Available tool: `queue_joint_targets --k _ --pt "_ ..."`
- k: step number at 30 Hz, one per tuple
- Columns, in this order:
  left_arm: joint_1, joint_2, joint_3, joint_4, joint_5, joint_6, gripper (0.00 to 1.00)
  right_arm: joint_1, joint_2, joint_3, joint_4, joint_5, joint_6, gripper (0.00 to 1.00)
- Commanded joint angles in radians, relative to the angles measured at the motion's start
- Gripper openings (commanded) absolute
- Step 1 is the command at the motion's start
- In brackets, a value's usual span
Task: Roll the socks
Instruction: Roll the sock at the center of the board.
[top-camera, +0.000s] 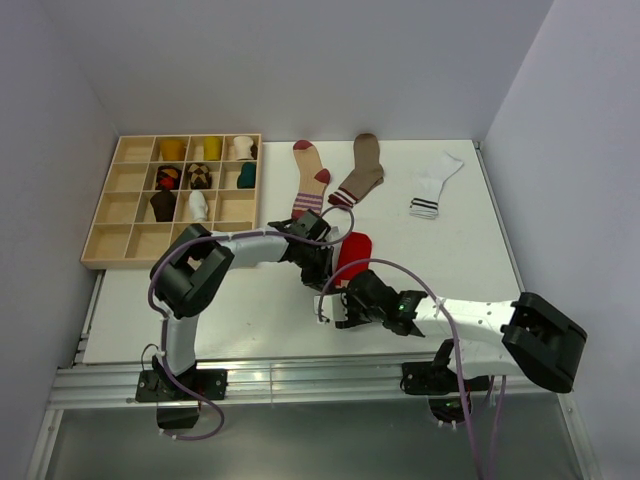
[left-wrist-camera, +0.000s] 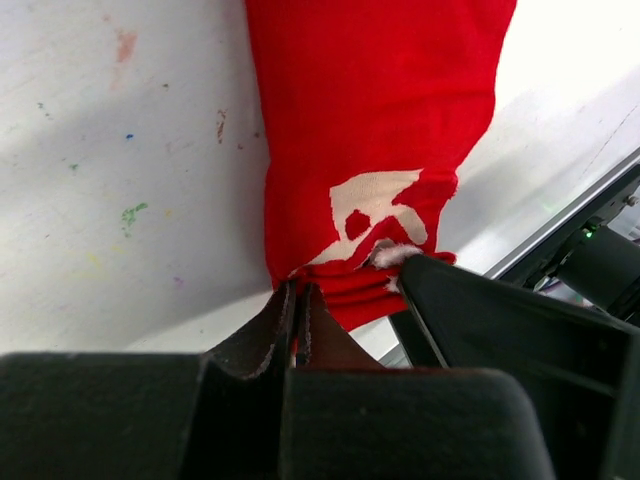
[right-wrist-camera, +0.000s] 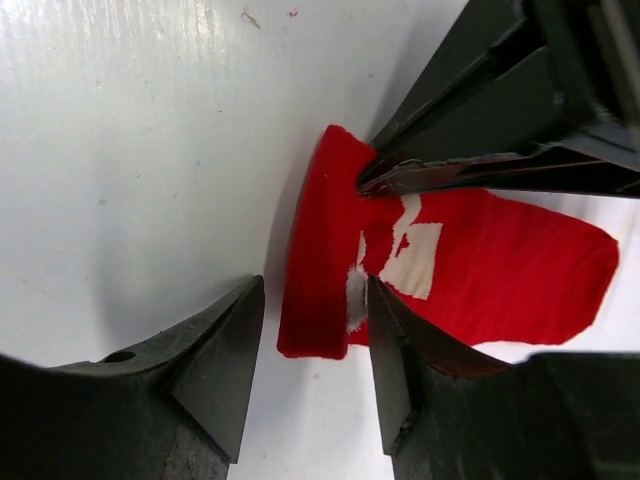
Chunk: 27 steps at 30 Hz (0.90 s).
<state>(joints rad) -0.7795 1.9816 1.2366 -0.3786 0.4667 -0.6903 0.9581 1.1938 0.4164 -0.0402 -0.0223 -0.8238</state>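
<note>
**Item: sock rolling, state of progress**

- **Done (judged):** wooden tray, far left of the desk. About eight of its compartments hold small bundles that look like rolled socks: yellow, patterned, teal, dark and white. The compartments on the left and along the near row are unfilled.
- **In hand:** red sock, white marking, lying near the middle of the desk between the two arms.
  - Its near end is folded over into a thick first turn, and the rest lies flat toward the far side. The roll is barely begun.
- **Left gripper**: jaws closed tight on the folded edge of the red sock, pinning it.
- **Right gripper**: jaws partly apart, straddling the same folded end.
  - The right-hand finger touches the fabric and the other stands clear of it. It is not clamped on the sock.
- **Left to do (judged):** three socks lie flat and unrolled on the far part of the desk.
  - Striped sock, red toe and heel, just right of the tray.
  - Brown sock, beside the striped one, their cuffs close together.
  - White sock, dark bands at the cuff, well apart to the right.
- **Estimate:** well past halfway, with one roll started and three untouched.
</note>
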Motion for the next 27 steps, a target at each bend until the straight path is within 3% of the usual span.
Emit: queue_joint_targets --k 1,6,10,18,24,27 --pt "0.006 0.025 0.015 -0.063 -0.028 0.043 0.0 0.007 0.035 0.009 0.063 0.019 0.011 0.51" --pt "0.011 -0.007 -0.009 -0.037 -0.002 0.014 0.0 0.007 0.076 0.007 0.094 0.044 0.043 0.27" --pt "0.013 -0.078 -0.081 0.047 0.021 -0.07 0.04 -0.021 0.064 0.024 0.062 -0.034 0.068 0.23" --pt "0.017 -0.317 -0.314 0.398 -0.002 -0.354 0.37 -0.234 0.075 0.237 -0.312 -0.405 0.022 0.21" --pt "0.016 -0.489 -0.469 0.532 -0.223 -0.426 0.4 -0.373 0.286 0.463 -0.648 -0.669 -0.092 0.2" --pt "0.011 -0.57 -0.551 0.589 -0.35 -0.417 0.41 -0.424 0.493 0.605 -0.824 -0.758 -0.152 0.2"
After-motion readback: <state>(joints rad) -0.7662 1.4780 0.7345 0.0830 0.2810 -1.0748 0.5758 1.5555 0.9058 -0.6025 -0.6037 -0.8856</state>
